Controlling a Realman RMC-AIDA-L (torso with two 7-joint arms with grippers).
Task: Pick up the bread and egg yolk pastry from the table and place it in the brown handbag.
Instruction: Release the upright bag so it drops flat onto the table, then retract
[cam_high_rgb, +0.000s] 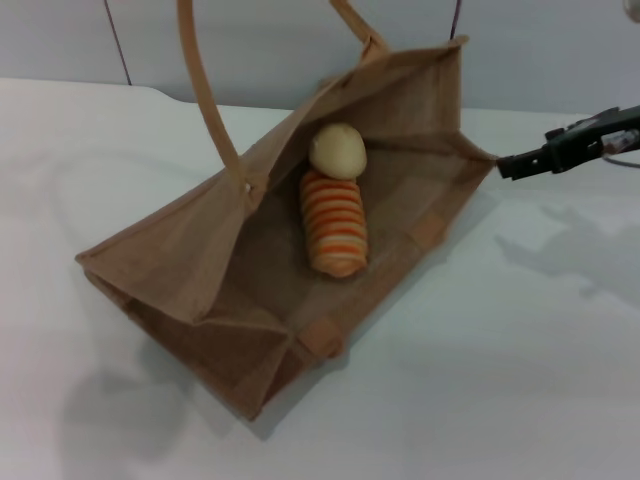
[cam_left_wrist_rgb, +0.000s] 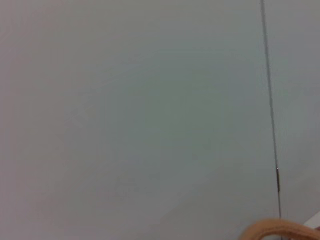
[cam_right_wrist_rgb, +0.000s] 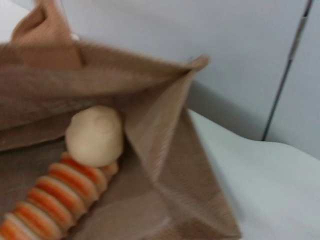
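Bread (cam_high_rgb: 334, 222) — tan, orange-striped — touches pale round egg yolk pastry (cam_high_rgb: 338, 150) inside brown handbag (cam_high_rgb: 190, 270); end effector states unclear.

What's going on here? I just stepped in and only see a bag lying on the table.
Both foods are already inside the brown handbag, which lies open on its side on the white table. The striped bread rests on the bag's inner wall with the pale egg yolk pastry touching its far end. The right gripper is beside the bag's mouth corner, holding nothing. The left gripper is out of view.
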